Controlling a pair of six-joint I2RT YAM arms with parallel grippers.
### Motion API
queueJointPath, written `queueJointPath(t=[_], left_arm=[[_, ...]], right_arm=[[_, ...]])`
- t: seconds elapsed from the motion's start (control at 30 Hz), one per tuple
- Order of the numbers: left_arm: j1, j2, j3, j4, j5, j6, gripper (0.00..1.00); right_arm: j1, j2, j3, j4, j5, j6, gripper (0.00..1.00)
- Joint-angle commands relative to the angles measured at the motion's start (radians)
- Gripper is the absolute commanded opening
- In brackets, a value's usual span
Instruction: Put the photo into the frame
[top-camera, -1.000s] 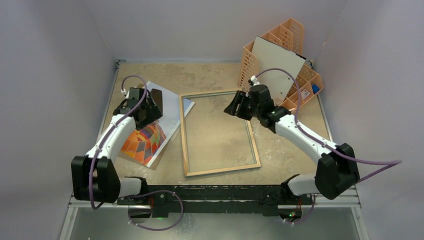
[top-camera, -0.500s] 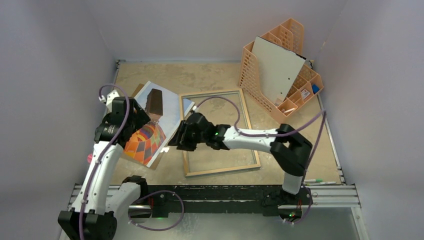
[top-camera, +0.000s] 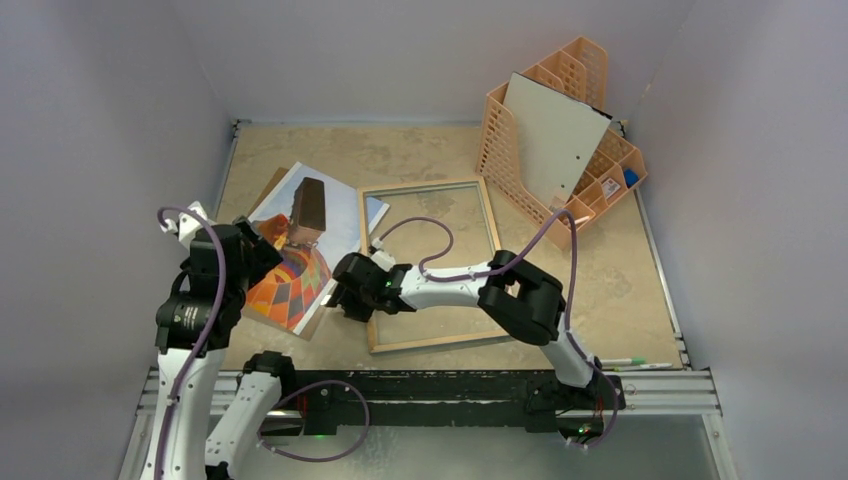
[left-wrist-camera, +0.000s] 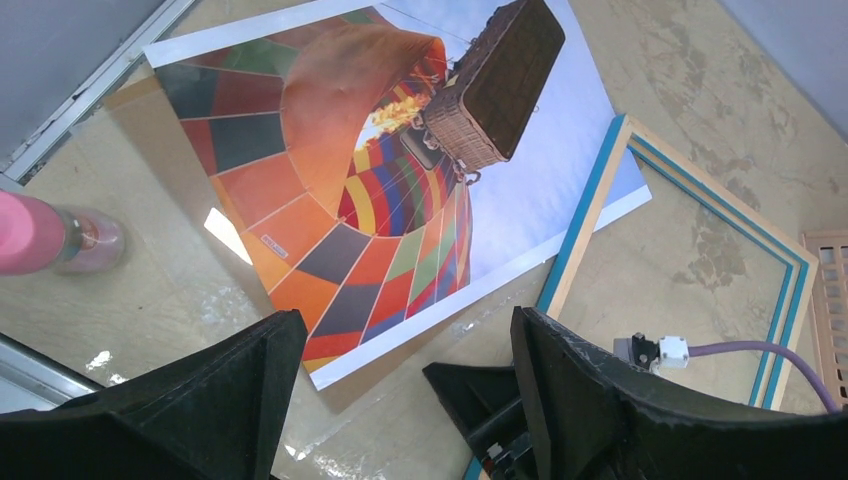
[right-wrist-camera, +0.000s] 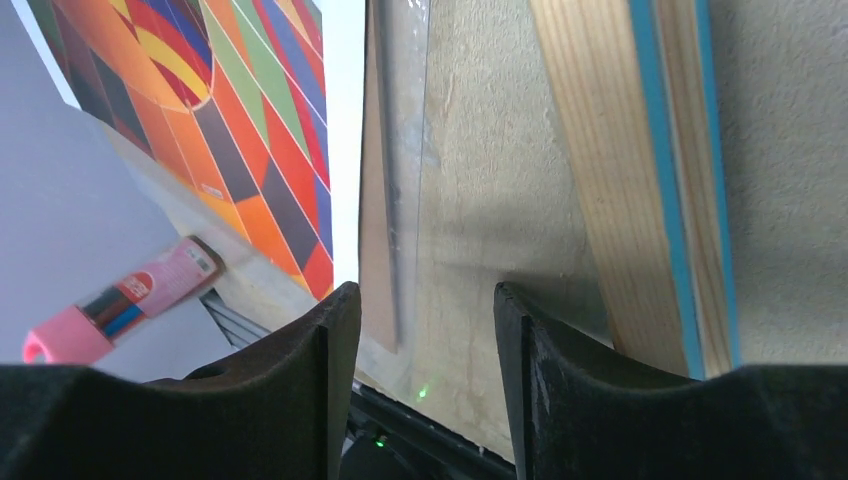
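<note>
The photo (top-camera: 300, 255), a hot-air balloon print, lies flat at the table's left on a brown backing and a clear sheet. It also shows in the left wrist view (left-wrist-camera: 360, 170) and the right wrist view (right-wrist-camera: 230, 110). The frame (top-camera: 505, 270) lies wood side up beside it, blue edge showing (left-wrist-camera: 580, 230), (right-wrist-camera: 620, 170). My left gripper (top-camera: 262, 256) is open and empty above the photo's left side. My right gripper (top-camera: 345, 290) is open and empty, low between the photo's near corner and the frame's left rim (right-wrist-camera: 425, 370).
An orange lattice organiser (top-camera: 600, 170) stands at the back right with a grey-white board (top-camera: 555, 135) leaning in it. A pink stick (left-wrist-camera: 40, 235) lies left of the photo. Pens (top-camera: 635, 362) lie at the near right edge. Walls close in on three sides.
My right arm swung from the frame's far right corner across to its left rim by the photo. My left arm pulled back toward the near left, uncovering the photo.
</note>
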Motion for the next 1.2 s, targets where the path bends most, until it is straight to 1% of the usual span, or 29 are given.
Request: queueJointPath(t=[0.0, 0.1, 0.23, 0.4, 0.67, 0.8, 0.9, 1.07, 1.17], left_arm=[[-0.024, -0.032, -0.033, -0.022, 0.025, -0.003, 0.79], [-0.027, -0.031, -0.088, -0.005, 0.053, 0.001, 0.79], [-0.027, -0.041, -0.148, 0.032, 0.059, -0.005, 0.79], [-0.027, -0.026, -0.107, 0.028, 0.041, -0.025, 0.79], [-0.027, -0.023, -0.122, 0.063, 0.041, -0.034, 0.79], [-0.027, -0.024, -0.112, 0.061, 0.023, -0.03, 0.79], [-0.027, -0.016, -0.105, 0.063, 0.023, -0.028, 0.79], [-0.027, -0.013, -0.114, 0.07, 0.033, -0.031, 0.79], [-0.027, -0.013, -0.121, 0.074, 0.042, -0.035, 0.79]], right_arm=[[0.004, 0.021, 0.011, -0.013, 0.083, 0.097, 0.54], [0.005, 0.028, -0.038, 0.045, 0.067, 0.151, 0.54], [0.004, 0.048, -0.061, 0.057, 0.057, 0.181, 0.54], [-0.002, 0.061, -0.09, 0.082, 0.066, 0.199, 0.53], [-0.021, 0.107, -0.138, 0.235, 0.016, 0.183, 0.48], [-0.025, 0.12, -0.146, 0.278, -0.004, 0.176, 0.47], [-0.025, 0.121, -0.167, 0.338, -0.011, 0.157, 0.45], [-0.032, 0.115, -0.22, 0.508, -0.033, 0.114, 0.43], [-0.037, 0.1, -0.259, 0.616, -0.031, 0.104, 0.38]])
